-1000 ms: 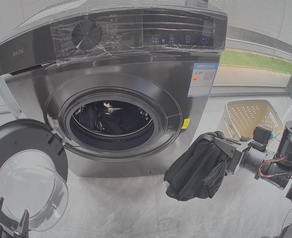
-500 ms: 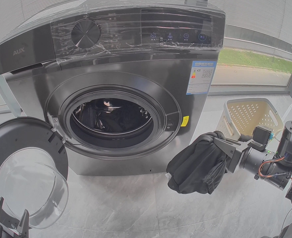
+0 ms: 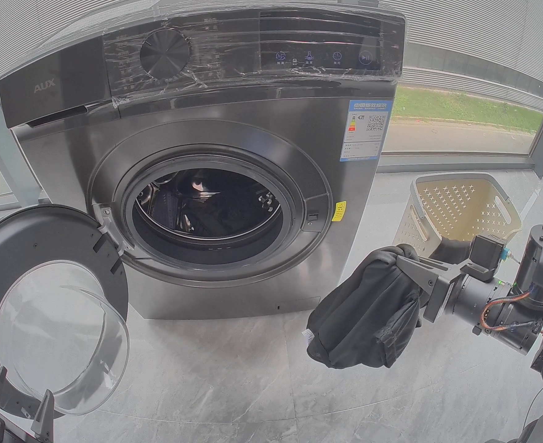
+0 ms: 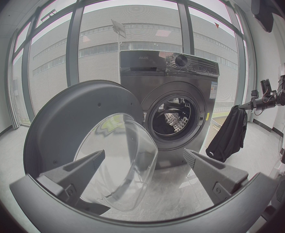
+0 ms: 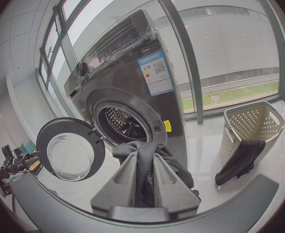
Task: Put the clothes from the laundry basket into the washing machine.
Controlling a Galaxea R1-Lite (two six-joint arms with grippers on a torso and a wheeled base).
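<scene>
Here, the right hand [image 3: 414,272] clenches a black garment [image 3: 367,315] above the grey tiled floor [image 3: 222,376].
It hangs between the washing machine [image 3: 222,124] and the cream laundry basket [image 3: 450,207], where another dark garment [image 5: 241,160] drapes over the rim; the left hand [image 4: 144,152] sits released near the open door [image 3: 44,247], window walls [image 3: 468,63] behind.

Lower left of the head view: left gripper [image 3: 22,395] is cut by the frame edge, only two finger ends showing. Centre: dark clothes [image 3: 216,216] in the washing machine [image 3: 222,124] drum lie in shadow, number of pieces not tellable. Lower right: laundry basket [image 3: 462,178] base is hidden behind the right gripper [image 3: 410,284] and its dark garment [image 3: 364,315], the finger ends buried in cloth.
</scene>
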